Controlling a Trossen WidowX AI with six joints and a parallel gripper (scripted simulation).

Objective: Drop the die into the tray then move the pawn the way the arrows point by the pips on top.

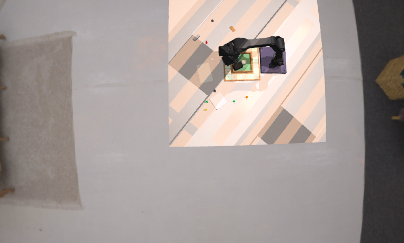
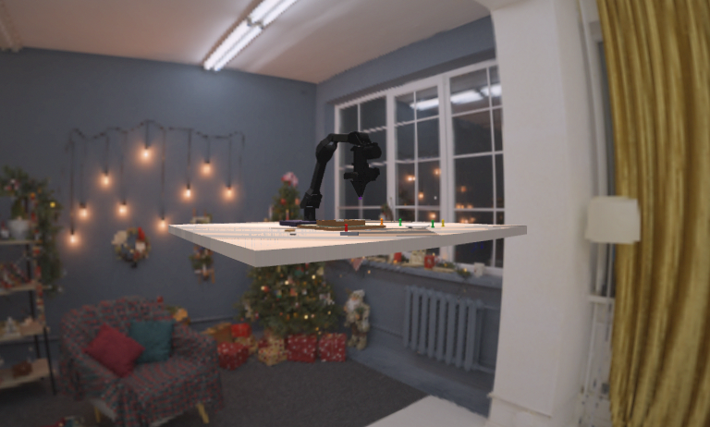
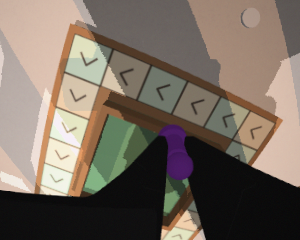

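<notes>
My gripper (image 2: 360,195) (image 3: 174,144) is shut on the purple pawn (image 2: 360,198) (image 3: 180,165) and holds it in the air, clear of the board. The board (image 1: 233,77) (image 3: 87,60) has a ring of pale squares with arrows around the dice tray (image 1: 245,56) (image 3: 107,150), which has a green floor and wooden walls. The white die (image 1: 243,61) lies in the tray; its pips are too small to read in the top view. The fingers and pawn hide part of the tray in the wrist view, and the die does not show there.
A red pawn (image 1: 205,42) (image 2: 346,227), an orange block (image 1: 232,28) and a grey block (image 1: 195,37) lie beyond the board. Green pawns (image 1: 206,101) (image 1: 234,101), a yellow pawn (image 1: 205,109), an orange pawn (image 1: 246,97) and a white square (image 1: 218,101) are on its other side. A pale disc (image 1: 212,59) (image 3: 250,18) lies nearby.
</notes>
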